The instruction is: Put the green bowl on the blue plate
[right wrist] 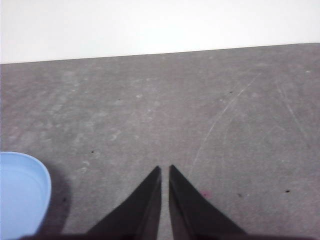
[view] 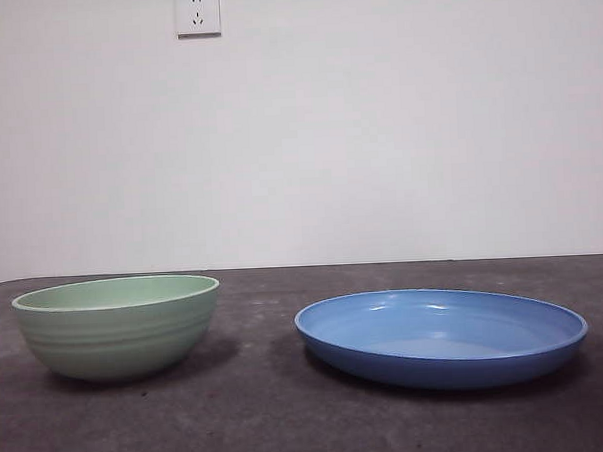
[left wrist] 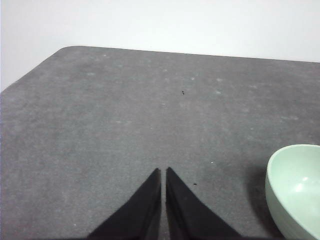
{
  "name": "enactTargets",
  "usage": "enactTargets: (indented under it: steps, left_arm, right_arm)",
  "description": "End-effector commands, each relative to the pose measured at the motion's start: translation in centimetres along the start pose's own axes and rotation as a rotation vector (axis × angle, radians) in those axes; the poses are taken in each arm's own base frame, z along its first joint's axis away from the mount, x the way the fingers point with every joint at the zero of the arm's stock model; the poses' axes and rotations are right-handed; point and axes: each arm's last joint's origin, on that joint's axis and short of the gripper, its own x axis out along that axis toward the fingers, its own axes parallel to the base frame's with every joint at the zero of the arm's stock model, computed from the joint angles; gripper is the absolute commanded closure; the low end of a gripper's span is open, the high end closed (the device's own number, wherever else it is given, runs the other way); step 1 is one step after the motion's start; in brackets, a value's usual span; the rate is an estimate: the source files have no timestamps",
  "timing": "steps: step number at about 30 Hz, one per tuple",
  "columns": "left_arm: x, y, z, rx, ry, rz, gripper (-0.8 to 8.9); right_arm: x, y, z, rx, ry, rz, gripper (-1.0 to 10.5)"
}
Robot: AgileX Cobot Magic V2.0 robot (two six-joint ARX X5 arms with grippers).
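Observation:
The green bowl (view: 118, 326) stands upright on the dark grey table at the left of the front view. Part of it also shows in the left wrist view (left wrist: 297, 187). The blue plate (view: 441, 336) lies flat to its right, apart from it, and its edge shows in the right wrist view (right wrist: 20, 192). My left gripper (left wrist: 163, 171) is shut and empty above the table, to one side of the bowl. My right gripper (right wrist: 165, 169) is shut and empty above bare table, apart from the plate. Neither gripper shows in the front view.
The grey table (view: 270, 418) runs back to a white wall with a socket (view: 197, 12). The table's rounded corner shows in the left wrist view (left wrist: 65, 50).

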Motion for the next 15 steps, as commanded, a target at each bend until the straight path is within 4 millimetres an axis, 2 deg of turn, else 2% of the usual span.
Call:
enactTargets:
  steps: [1,6,15]
  left_arm:
    - [-0.1,0.0,0.4,-0.061,-0.01,0.0,7.98]
    - [-0.5,-0.2,1.7,-0.133,-0.037,-0.015,7.98]
    - [-1.0,-0.9,5.9,-0.234,0.004,-0.084,7.98]
  right_arm:
    - [-0.3,0.2,1.0,0.078,-0.037,0.011,9.4]
    - [-0.9,0.4,2.5,0.161,-0.079,0.022,9.4]
    - [-2.8,0.9,6.4,0.241,-0.083,0.041,9.4]
